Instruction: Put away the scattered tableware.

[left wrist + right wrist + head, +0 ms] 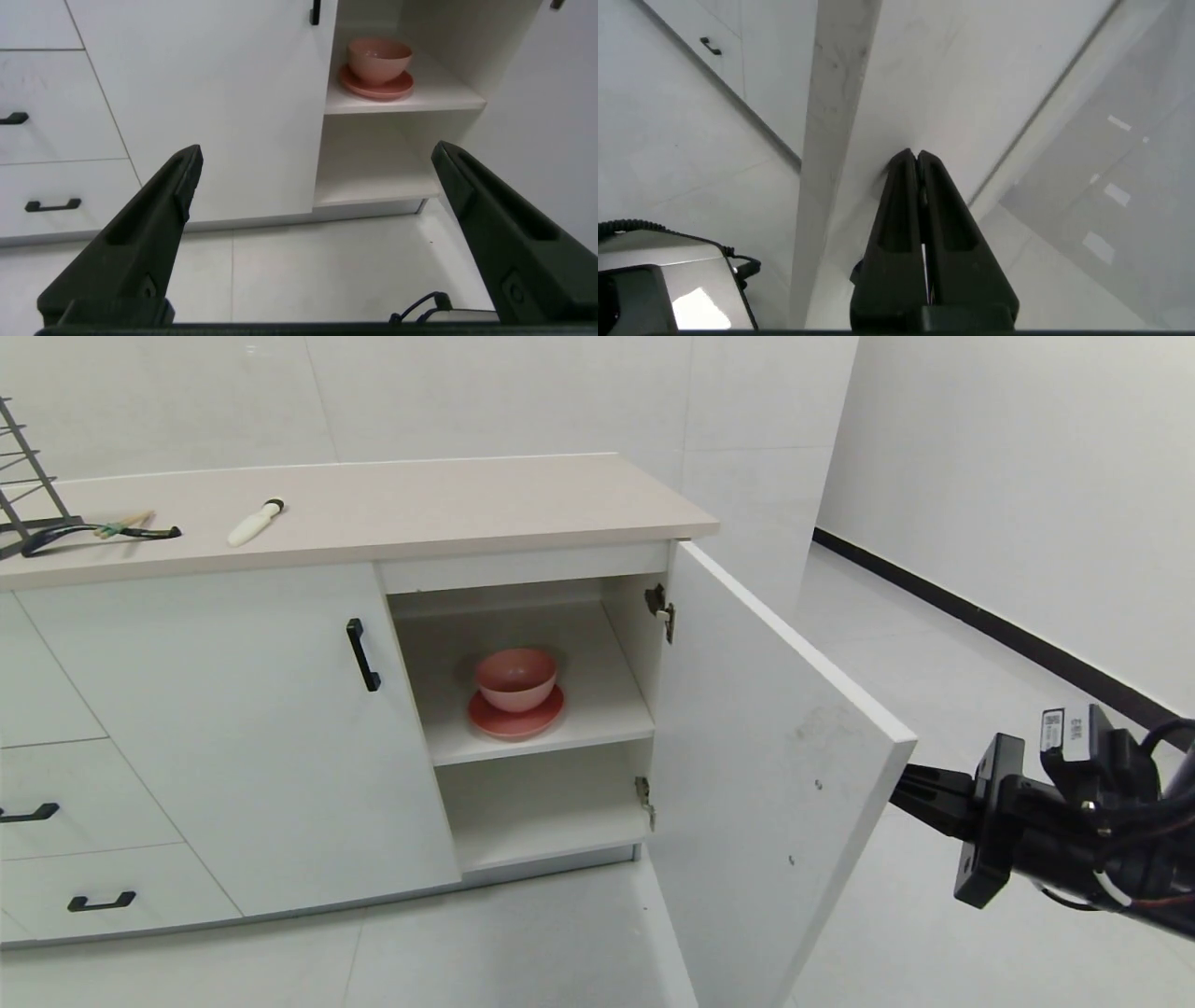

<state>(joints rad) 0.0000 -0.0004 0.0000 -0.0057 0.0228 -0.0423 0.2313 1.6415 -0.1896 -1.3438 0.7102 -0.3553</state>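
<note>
Right gripper (917, 157), fingers pressed together, tip at open cabinet door (775, 756); left gripper (318, 154), fingers spread wide. Pink bowl (516, 679), round, plain, seated on matching pink plate (515, 719), upper shelf (607, 705).

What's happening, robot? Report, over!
Left gripper open, facing cabinet. Right gripper shut, tips at open door's outer side. Pink bowl on plate, upper shelf. Utensils lie on countertop.
</note>
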